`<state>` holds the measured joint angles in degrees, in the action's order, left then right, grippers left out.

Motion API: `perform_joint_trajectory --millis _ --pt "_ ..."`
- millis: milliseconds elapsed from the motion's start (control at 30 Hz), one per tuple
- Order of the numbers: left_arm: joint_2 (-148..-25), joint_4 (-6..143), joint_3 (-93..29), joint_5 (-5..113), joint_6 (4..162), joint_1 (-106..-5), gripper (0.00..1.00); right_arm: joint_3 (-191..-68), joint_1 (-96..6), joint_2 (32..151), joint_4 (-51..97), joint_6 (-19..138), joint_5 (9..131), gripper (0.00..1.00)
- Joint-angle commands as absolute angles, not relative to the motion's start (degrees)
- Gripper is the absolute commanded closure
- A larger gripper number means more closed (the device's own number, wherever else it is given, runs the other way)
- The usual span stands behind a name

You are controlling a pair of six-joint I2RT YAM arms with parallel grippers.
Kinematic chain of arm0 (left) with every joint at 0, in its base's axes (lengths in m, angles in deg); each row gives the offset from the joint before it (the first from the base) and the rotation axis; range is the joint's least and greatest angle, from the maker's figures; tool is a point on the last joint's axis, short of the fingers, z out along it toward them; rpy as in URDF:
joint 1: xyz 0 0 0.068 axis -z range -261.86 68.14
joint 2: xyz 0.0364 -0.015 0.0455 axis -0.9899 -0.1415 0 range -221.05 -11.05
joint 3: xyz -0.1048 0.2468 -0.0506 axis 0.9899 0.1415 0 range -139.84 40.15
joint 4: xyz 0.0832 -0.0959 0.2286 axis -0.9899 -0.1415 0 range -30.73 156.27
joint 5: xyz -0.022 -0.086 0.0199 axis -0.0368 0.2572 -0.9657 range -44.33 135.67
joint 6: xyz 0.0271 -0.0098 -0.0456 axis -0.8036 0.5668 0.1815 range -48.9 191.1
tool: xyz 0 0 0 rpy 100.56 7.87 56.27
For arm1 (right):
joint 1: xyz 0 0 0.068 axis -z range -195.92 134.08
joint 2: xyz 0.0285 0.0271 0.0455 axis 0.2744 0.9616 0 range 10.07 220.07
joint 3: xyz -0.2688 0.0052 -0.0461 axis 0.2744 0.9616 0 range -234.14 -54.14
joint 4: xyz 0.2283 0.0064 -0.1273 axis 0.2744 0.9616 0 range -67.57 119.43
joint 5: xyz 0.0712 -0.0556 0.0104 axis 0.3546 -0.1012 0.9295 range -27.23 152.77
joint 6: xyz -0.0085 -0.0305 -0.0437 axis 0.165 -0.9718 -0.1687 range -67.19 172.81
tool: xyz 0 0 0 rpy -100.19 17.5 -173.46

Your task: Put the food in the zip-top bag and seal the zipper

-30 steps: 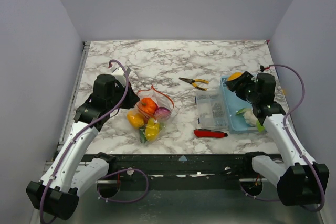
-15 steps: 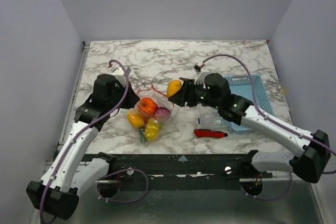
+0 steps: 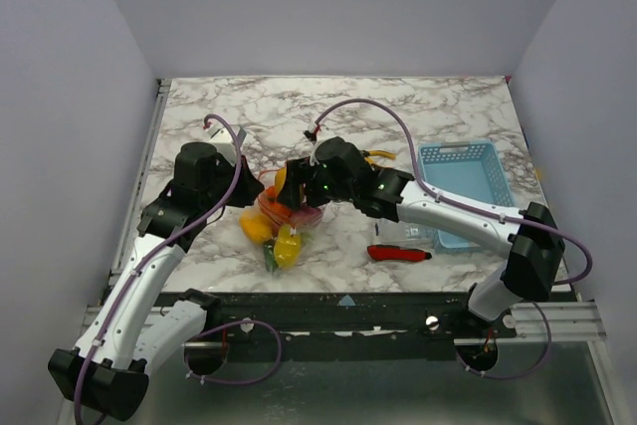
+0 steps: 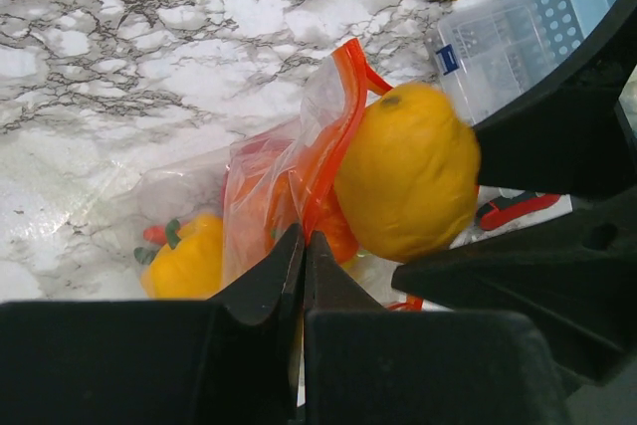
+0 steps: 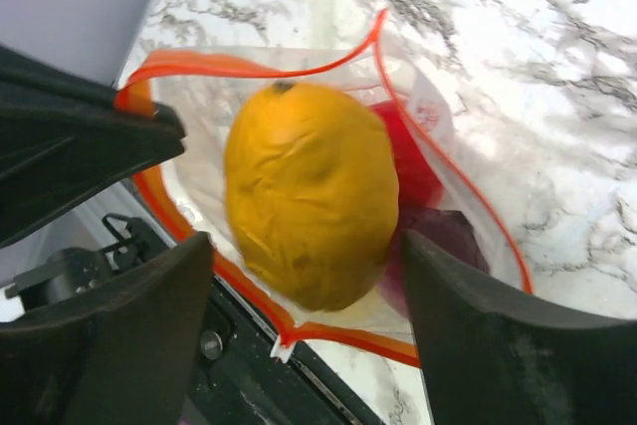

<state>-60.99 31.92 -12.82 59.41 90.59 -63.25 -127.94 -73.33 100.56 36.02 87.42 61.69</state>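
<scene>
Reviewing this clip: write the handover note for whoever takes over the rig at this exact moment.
Left hand: shut, pinching the zip-top bag at its rim and holding the mouth up and open.
Right hand: open over the mouth. The yellow fruit is between its fingers and seems free of both.
Bag contents: a yellow pepper and a red piece show through the plastic.
Done: most of the food looks bagged.
Left: get the fruit fully inside, withdraw the right hand, then press the zipper shut along its length.

Left of centre before me, the clear zip-top bag (image 5: 453, 161) is lying with its orange-red zipper (image 5: 249, 71) gaping, a yellow-orange fruit (image 5: 309, 196) hanging in its mouth, a yellow pepper (image 4: 189, 256) inside.
</scene>
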Motion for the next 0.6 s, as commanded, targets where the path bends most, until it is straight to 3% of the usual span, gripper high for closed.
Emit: perform_joint_trajectory --millis 0,133,333,567 --pt "-59.32 32.69 -12.50 58.55 89.91 -62.97 1.00 -131.63 -74.10 101.86 41.41 85.94 55.96 0.17" --pt "-59.22 32.86 -12.58 58.81 89.97 -62.97 1.00 -132.10 -74.54 102.17 42.54 86.19 55.68 0.10" --pt "-59.31 32.71 -12.64 58.86 90.00 -62.97 1.00 -131.85 -74.63 100.85 44.43 86.81 53.56 0.09" --pt "-59.25 32.76 -12.58 58.21 89.91 -62.97 1.00 -126.86 -74.64 93.82 46.53 93.04 45.56 0.17"
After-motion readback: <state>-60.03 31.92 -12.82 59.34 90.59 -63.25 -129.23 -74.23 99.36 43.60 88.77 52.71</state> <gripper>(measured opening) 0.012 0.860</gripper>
